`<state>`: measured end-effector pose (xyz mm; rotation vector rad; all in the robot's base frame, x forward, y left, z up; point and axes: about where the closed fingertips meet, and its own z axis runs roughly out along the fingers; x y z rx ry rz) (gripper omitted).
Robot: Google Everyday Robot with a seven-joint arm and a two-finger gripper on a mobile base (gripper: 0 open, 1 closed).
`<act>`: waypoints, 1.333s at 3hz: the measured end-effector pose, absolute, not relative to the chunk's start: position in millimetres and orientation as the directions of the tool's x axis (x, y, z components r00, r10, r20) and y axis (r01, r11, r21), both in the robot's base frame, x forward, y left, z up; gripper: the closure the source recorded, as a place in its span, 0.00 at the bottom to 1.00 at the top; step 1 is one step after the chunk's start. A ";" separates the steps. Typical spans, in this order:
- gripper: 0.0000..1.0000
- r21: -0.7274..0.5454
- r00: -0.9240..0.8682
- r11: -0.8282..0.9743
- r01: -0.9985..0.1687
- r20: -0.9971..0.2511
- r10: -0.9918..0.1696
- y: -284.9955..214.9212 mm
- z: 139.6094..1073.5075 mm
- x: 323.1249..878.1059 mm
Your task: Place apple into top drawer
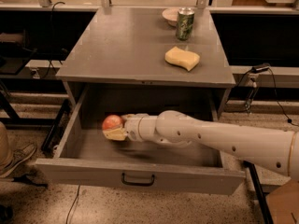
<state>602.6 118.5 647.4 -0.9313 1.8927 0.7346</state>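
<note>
One pincer (114,129), opening at the round apple (111,121), hangs inside the top drawer (140,171).

Arm (224,141): glossy white shell of smooth, rounded tubular segments, thickest toward 3 o'clock. A bulbous joint housing sits mid-length. Small dark round recesses, likely fasteners, are spaced along the shell. A thin yellowish ring marks a seam at the far 3 o'clock end. The wrist is a narrower white cylinder with faint collar lines. No cables are exposed.

Claw (113,129): at the arm's 9 o'clock end, inside the top drawer (187,178), opening at the apple (112,121). The visible finger (115,134) is pale cream-yellow and blocky, with its finer detail blurred.
</note>
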 end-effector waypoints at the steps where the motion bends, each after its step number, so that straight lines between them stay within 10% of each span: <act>1: 0.14 0.126 -0.330 0.528 -0.840 -0.890 -0.313 122.9 645.4 604.1; 4: 0.00 0.103 -0.280 0.544 -0.833 -0.926 -0.253 74.5 695.9 602.9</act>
